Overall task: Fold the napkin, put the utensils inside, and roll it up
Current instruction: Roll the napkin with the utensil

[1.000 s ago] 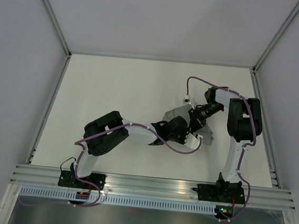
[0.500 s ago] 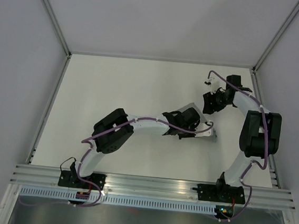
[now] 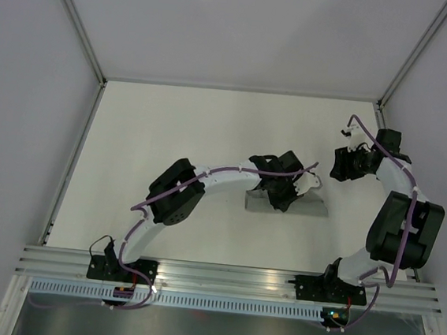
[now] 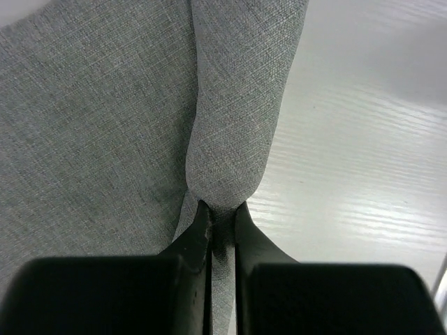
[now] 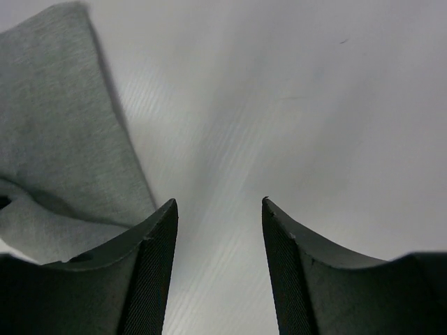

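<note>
The grey napkin [image 3: 308, 206] lies as a narrow bundled strip right of the table's middle. My left gripper [image 3: 281, 197] sits over its middle. In the left wrist view the left gripper [image 4: 222, 206] is shut on a raised fold of the napkin [image 4: 98, 125], with cloth pinched between the fingertips. My right gripper [image 3: 339, 166] is open and empty, off to the right of the napkin and above bare table. In the right wrist view the right gripper [image 5: 218, 204] has the napkin [image 5: 63, 139] at its left edge. No utensils show in any view.
The white tabletop [image 3: 171, 131] is walled by grey panels at the back and both sides. A metal rail [image 3: 229, 277] runs along the near edge with both arm bases on it. Purple cables loop along both arms.
My right gripper has drawn back from the napkin to the right side of the table. My left gripper has stayed over the napkin, and the napkin now lies flatter as a strip.
</note>
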`<state>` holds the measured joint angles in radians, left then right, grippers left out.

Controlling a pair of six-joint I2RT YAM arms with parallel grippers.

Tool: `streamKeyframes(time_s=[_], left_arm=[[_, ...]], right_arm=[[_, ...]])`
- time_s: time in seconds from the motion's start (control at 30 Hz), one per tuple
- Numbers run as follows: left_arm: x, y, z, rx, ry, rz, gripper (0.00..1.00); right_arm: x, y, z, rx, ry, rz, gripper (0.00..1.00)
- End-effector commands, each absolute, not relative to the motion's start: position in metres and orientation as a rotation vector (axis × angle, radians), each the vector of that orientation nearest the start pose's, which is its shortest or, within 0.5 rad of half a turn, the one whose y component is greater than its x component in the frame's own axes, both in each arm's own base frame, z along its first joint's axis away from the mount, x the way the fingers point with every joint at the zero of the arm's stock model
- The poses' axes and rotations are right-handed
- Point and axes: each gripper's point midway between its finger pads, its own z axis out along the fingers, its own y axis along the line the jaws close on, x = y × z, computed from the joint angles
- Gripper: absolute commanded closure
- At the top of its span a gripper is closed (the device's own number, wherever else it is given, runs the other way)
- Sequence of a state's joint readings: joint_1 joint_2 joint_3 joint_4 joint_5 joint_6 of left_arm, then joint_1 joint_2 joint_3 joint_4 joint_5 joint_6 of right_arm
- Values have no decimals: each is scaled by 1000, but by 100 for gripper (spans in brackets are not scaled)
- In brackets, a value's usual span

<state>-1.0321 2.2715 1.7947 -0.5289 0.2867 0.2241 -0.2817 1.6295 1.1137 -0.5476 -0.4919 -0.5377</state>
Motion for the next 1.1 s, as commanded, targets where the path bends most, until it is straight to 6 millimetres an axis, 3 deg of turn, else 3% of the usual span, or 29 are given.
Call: streamKeyframes(time_s=[0.0,0.07,0.1,0.2,0.27,0.4,0.67,0.9,1.07], left_arm=[[168,-413,-33,1660,2641,-856,98],[169,-407,-35,1613,2702,-950,98],[166,-406,-33,1591,2725,-1031,98],[176,-392,-40,1461,2847,-1079,98],[183,-384,-43,1402,2891,-1089,98],[186,-380,-45,1380,2931,-1081,98],[191,-374,-57,1370,3035,-996,98],[197,-373,-64,1340,3081,-954,98],[201,-376,-64,1322,3089,-954,98]], right_arm=[[346,-17,103,-668,2298,353,43],[335,-11,101,-719,2273,359,43],[333,-7,111,-744,2229,345,43],[320,4,108,-842,2173,258,43],[318,17,118,-939,2093,200,41],[294,71,107,-1192,2011,253,40],[257,121,84,-1488,1894,308,37],[234,138,61,-1635,1883,306,37],[229,146,46,-1688,1885,248,37]])
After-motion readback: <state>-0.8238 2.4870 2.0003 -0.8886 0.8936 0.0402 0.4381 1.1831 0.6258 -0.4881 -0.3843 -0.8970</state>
